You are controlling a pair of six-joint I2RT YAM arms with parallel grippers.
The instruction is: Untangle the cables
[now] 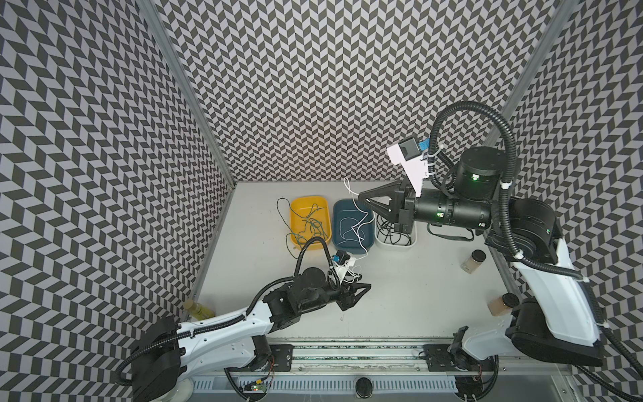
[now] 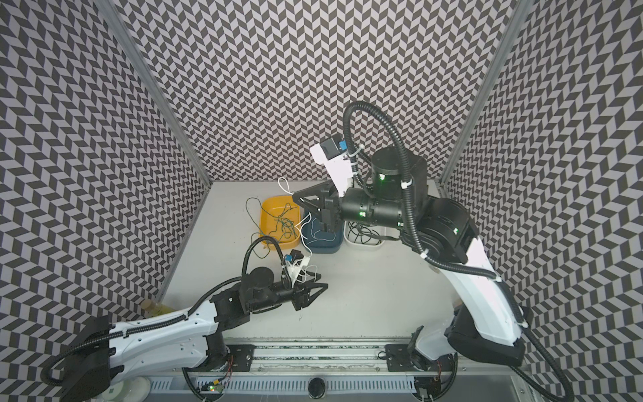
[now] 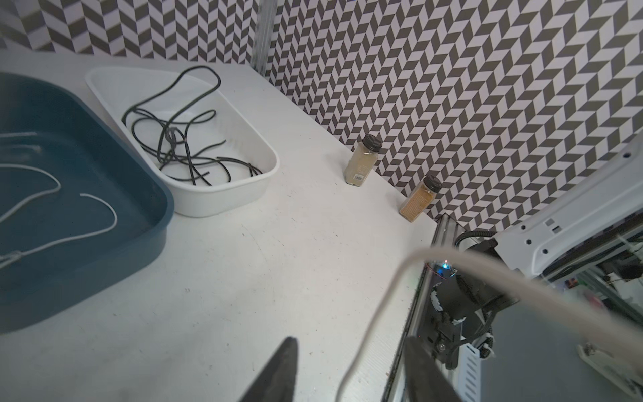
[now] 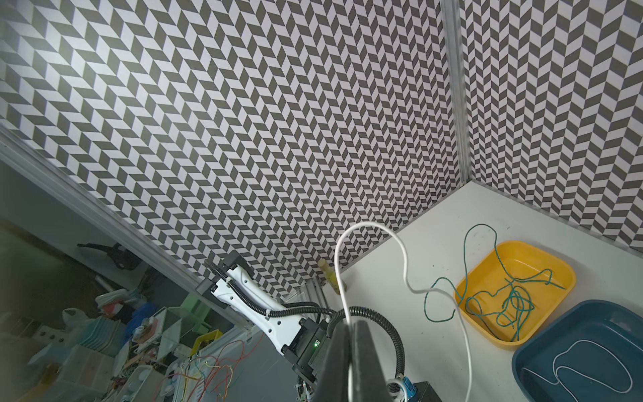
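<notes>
A white cable (image 1: pixel 364 243) runs from my raised right gripper (image 1: pixel 360 194), shut on it, down across the blue tray (image 1: pixel 342 209) toward my left gripper (image 1: pixel 368 286) low over the table. In the right wrist view the white cable (image 4: pixel 403 264) loops out of the closed right gripper (image 4: pixel 349 322). In the left wrist view the left gripper (image 3: pixel 353 343) is open with a narrow gap, and the white cable (image 3: pixel 375 313) passes between its fingers without touching them. A green cable (image 1: pixel 313 222) lies tangled in and over the yellow tray (image 1: pixel 302 205). Black cable (image 1: pixel 389 233) lies in the white tray (image 1: pixel 396 245).
Two spice jars (image 1: pixel 474 261) (image 1: pixel 501 304) stand near the right wall. A yellow bottle (image 1: pixel 196 309) lies by the left wall behind my left arm. The three trays sit side by side at the back. A metal rail (image 1: pixel 348 358) borders the table's front.
</notes>
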